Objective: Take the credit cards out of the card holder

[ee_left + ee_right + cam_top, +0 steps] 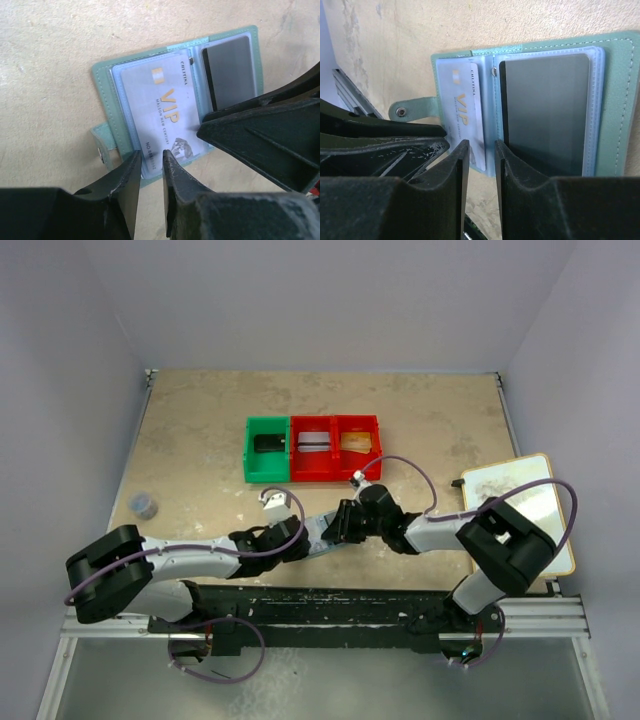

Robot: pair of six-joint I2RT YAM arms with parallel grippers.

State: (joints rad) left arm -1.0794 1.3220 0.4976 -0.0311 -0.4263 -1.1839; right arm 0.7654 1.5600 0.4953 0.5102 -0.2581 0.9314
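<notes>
The card holder [102, 95] lies open on the desk [50, 50]. The left pincer [150, 160] and right pincer [482, 150] are both nearly shut at the edge of the VIP card [160, 105], can't tell if gripping. Catch the sleeve [489, 110] too and I reckon the holder lifts.

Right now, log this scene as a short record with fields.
card holder: open flat on the table, snap tab undone
VIP card: in one panel's clear sleeve
dark card: in the other panel's sleeve
left pincer: narrowly parted, tips at the VIP card's edge
right pincer: narrowly parted, tips between the two cards
</notes>
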